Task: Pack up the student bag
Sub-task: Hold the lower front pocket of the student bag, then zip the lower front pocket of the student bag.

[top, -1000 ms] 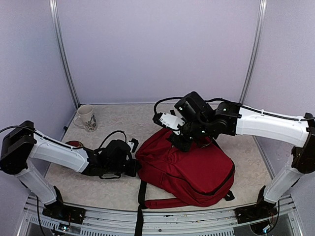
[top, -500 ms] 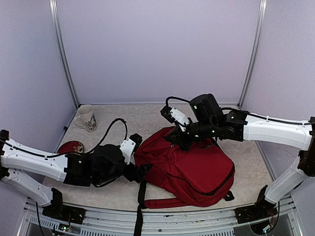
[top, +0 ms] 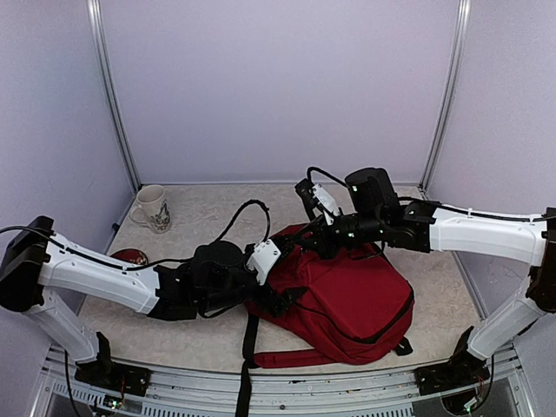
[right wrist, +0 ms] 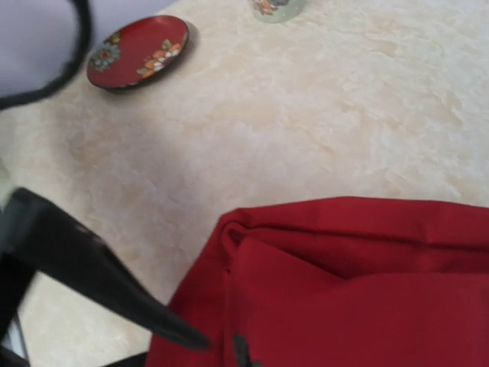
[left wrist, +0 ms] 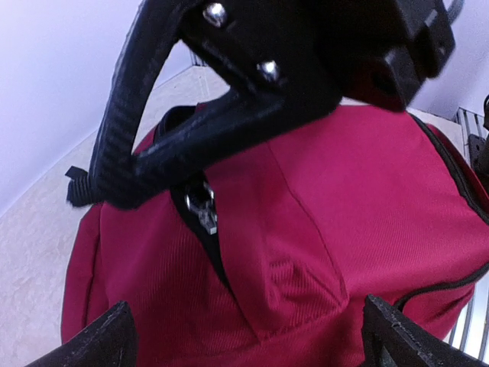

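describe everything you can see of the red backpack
The backpack is dark-red woven fabric with black zippers and black straps trailing toward the near edge. It lies on the table, right of centre. The left gripper is at its left side, the right gripper at its far end.

Student bag strap cropped at bottom; red plate mostly behind left arm
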